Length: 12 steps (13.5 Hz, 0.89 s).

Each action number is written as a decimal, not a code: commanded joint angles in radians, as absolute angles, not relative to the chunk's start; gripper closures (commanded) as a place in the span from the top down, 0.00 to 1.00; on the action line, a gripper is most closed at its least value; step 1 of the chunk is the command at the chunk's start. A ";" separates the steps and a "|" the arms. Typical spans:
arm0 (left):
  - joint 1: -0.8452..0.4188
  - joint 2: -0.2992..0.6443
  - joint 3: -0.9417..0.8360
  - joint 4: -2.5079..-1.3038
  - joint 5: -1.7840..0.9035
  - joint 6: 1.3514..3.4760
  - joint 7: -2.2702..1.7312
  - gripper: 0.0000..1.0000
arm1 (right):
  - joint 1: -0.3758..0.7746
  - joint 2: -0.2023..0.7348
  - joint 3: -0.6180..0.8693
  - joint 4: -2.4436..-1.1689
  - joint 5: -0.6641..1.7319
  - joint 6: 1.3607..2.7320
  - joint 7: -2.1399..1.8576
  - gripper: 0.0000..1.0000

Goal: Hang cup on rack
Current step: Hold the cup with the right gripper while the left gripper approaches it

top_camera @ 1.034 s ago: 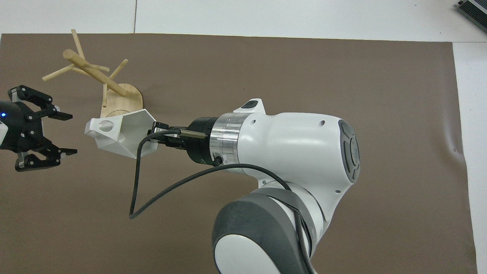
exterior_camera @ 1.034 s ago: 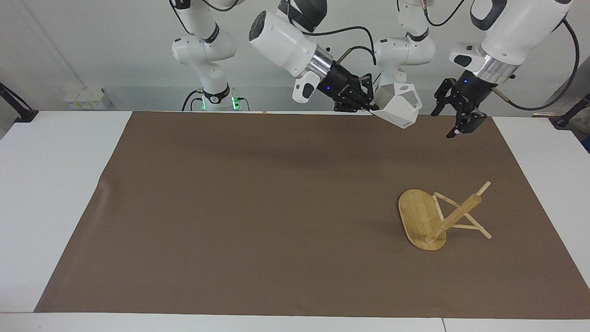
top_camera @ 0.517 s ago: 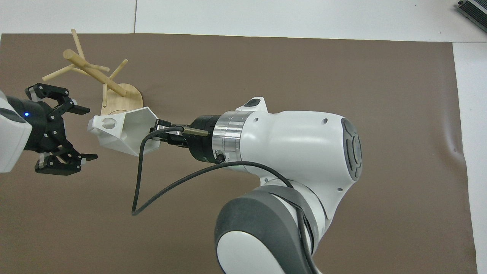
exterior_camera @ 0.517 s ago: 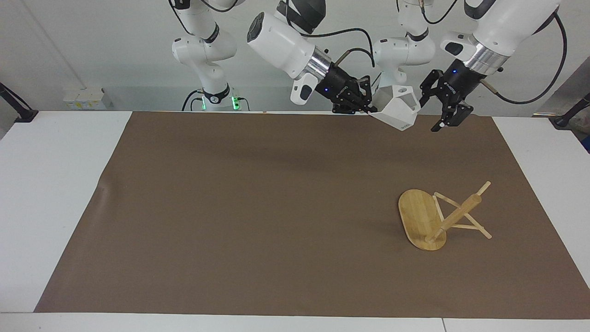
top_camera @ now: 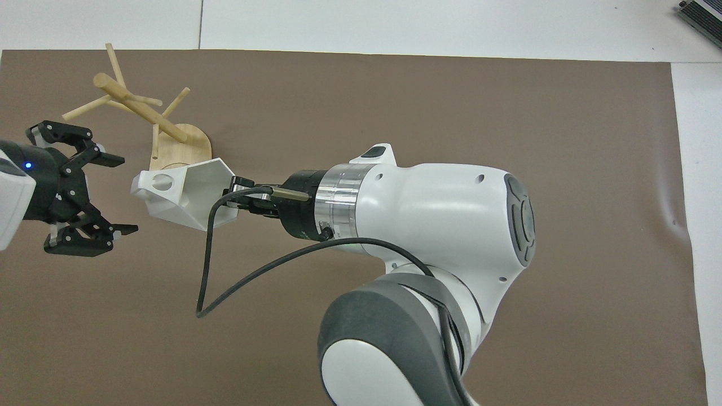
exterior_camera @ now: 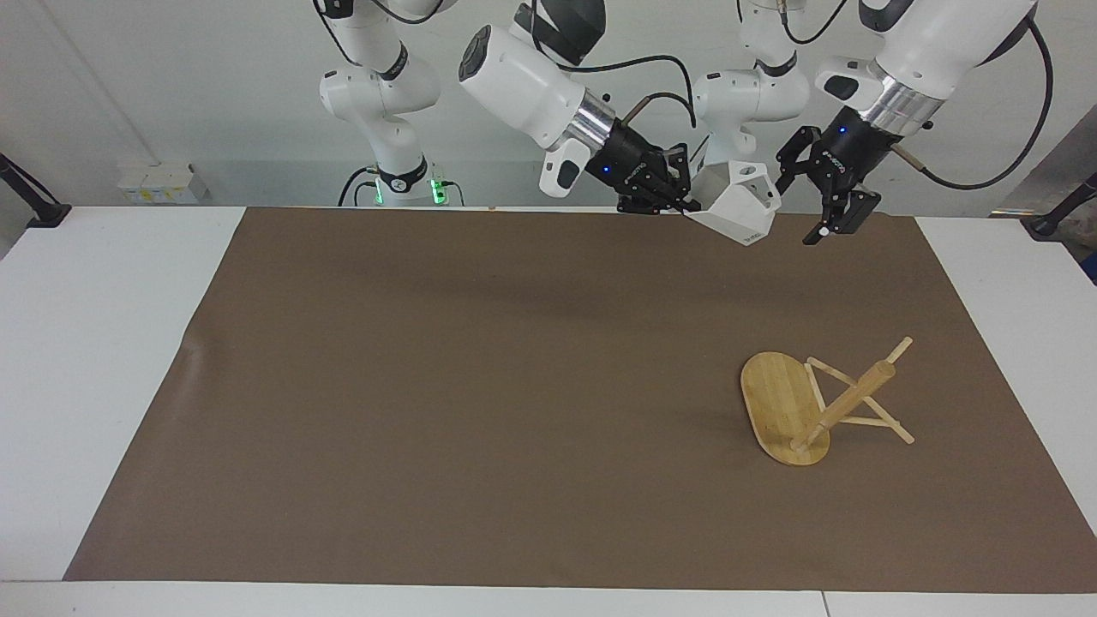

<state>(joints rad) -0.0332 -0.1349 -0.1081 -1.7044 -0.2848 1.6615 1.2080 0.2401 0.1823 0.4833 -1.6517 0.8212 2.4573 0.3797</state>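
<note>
The right claw [exterior_camera: 686, 204] is clamped on the rim of the cup [exterior_camera: 737, 206], holding it tilted in the air well above the tabletop, while the left claw [exterior_camera: 814, 206] hangs spread wide just beside the cup's handle, holding nothing. The rack [exterior_camera: 814, 403] stands upright on the brown mat [exterior_camera: 428, 386], nearer the left arm's end. The step looks like a handover: the left claw should close squarely on the cup's wall before the right lets go.

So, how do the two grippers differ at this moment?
The right gripper is shut on the cup, pinching its wall, while the left gripper is open and holds nothing. The right gripper slants downward, while the left gripper points almost straight down. The left gripper is beside the cup's handle without touching it. Both are black, and both are up in the air, above the brown mat.
</note>
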 commanded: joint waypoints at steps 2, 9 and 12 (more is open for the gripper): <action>-0.031 -0.137 -0.107 -1.704 -0.296 1.723 1.200 1.00 | 0.229 0.193 0.494 -1.637 0.844 2.473 0.379 0.00; -0.040 -0.126 -0.107 -1.706 -0.330 1.735 1.267 1.00 | 0.212 0.206 0.494 -1.637 0.847 2.456 0.377 0.00; -0.044 -0.126 -0.113 -1.704 -0.331 1.729 1.266 1.00 | 0.212 0.207 0.494 -1.637 0.859 2.454 0.374 0.00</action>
